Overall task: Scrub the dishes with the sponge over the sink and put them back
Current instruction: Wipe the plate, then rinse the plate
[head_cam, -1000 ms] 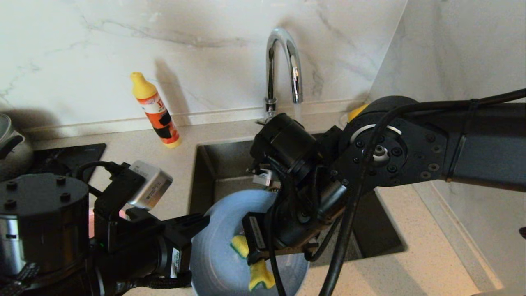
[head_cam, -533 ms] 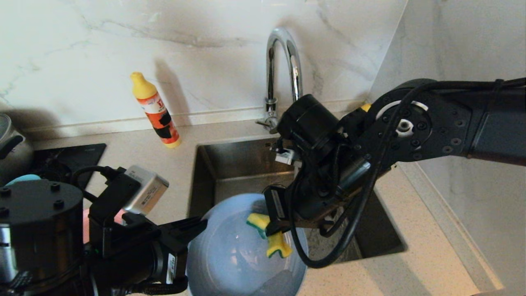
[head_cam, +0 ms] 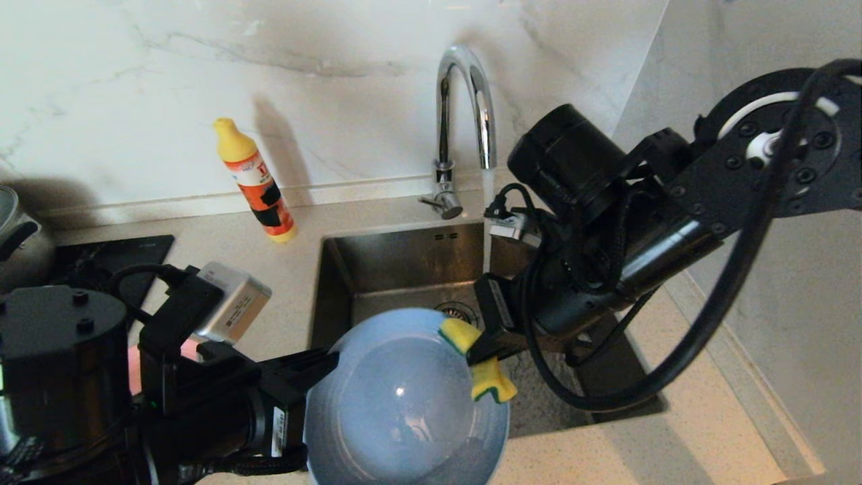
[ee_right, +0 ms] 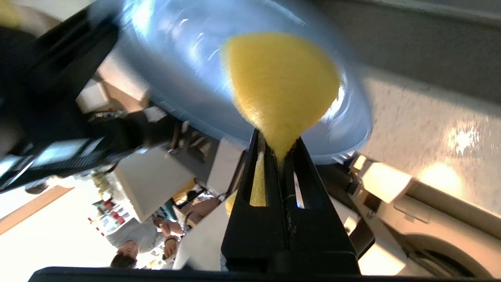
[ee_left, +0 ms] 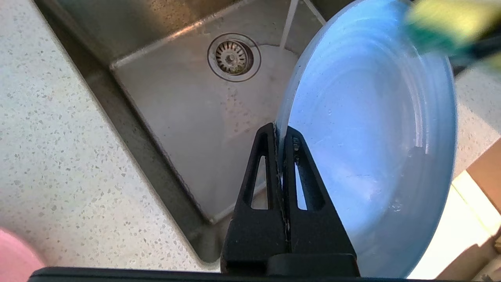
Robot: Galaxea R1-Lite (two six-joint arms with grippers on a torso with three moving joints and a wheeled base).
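At the far left of the worktop [head_cam: 296, 269], a steel pot [head_cam: 17, 236] sits on the dark hob [head_cam: 114, 259], and a yellow-capped orange bottle [head_cam: 256, 182] stands against the marble wall. Nearer me, my left fingers [ee_left: 278, 135] are clamped tight on the rim of the grey-blue plate [head_cam: 397, 397], one finger on each face, holding it tilted over the near edge of the sink [head_cam: 397, 263]. A patch of pink [head_cam: 135, 367] shows beside my left arm, too hidden to name. In the left wrist view the round strainer drain [ee_left: 233, 57] lies in the basin floor beyond the plate, and a thin stream of water [ee_left: 289, 23] falls to the steel just beside the plate's edge, from the chrome tap [head_cam: 465, 108] at the back of the sink. At the plate's upper right rim, my right fingers [ee_right: 278, 150] are closed hard on the sponge [head_cam: 479, 364], squeezing it at its middle so yellow foam bulges out on both sides; its green layer shows at the lower end. The sponge sits at the plate's rim; whether it presses on it, I cannot tell. My right arm reaches in from the right, above the basin.
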